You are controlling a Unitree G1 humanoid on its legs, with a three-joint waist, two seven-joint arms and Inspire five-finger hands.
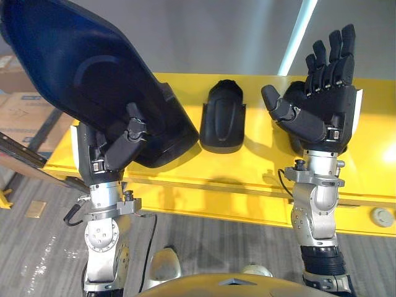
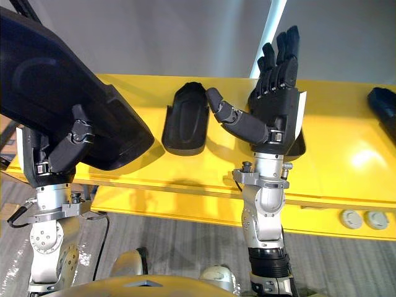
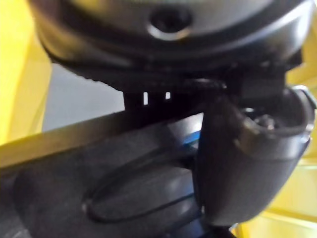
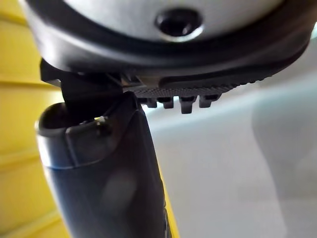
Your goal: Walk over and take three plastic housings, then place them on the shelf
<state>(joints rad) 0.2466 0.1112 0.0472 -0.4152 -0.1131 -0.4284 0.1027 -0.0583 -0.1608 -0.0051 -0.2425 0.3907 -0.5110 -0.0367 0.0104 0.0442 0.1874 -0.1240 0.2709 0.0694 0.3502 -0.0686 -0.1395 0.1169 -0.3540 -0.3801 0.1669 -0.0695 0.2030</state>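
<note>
Your left hand [image 1: 117, 145] grips the large black housing [image 1: 74, 62] over the yellow shelf [image 1: 260, 167]; your right hand [image 1: 318, 108], fingers straight, stands empty right of the small housing [image 1: 224, 117].

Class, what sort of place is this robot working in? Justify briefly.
Likely a factory or warehouse: yellow metal shelf, small housing on it, large housing in left hand, cardboard boxes nearby.

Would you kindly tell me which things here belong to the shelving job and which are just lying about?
Job: large black housing gripped by the left hand; smaller housing lying on the yellow shelf; open right hand, raised.
Lying about: cardboard boxes at the left; grey round discs below the shelf edge.
</note>
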